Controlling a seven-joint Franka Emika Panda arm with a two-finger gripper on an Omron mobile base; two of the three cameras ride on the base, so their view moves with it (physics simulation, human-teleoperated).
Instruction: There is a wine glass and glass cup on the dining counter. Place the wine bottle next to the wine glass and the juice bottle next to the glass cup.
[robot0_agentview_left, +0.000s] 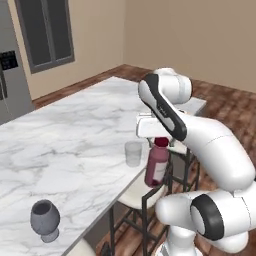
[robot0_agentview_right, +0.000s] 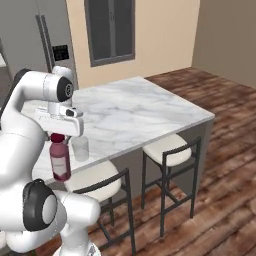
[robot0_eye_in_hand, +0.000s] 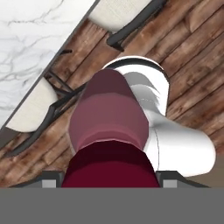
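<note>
Your gripper (robot0_agentview_left: 161, 142) is closed around the dark red cap of the juice bottle (robot0_agentview_left: 156, 167), a squat maroon-pink bottle with a pale label, and the bottle hangs straight down from it. In the hand view you look right down on that bottle (robot0_eye_in_hand: 108, 127), with one small dark fingertip (robot0_eye_in_hand: 50, 179) on each side of the cap. The bottle hangs in the air just past the near edge of the dining counter (robot0_agentview_left: 75, 130), the long island with the white, grey-veined marble top. Under the bottle you can see a stool with a pale round seat and thin black metal legs (robot0_agentview_right: 92, 182) and the brown wooden floor (robot0_eye_in_hand: 192, 57). Just beside your gripper, on the marble near the edge, stands the glass cup (robot0_agentview_left: 133, 153), a small clear tumbler with straight sides. It is close to the bottle but not touching it. Well away from your gripper, farther along the same edge, stands the wine glass (robot0_agentview_left: 45, 219), a smoky-grey goblet with a round bowl and a short stem. It is upright.
</note>
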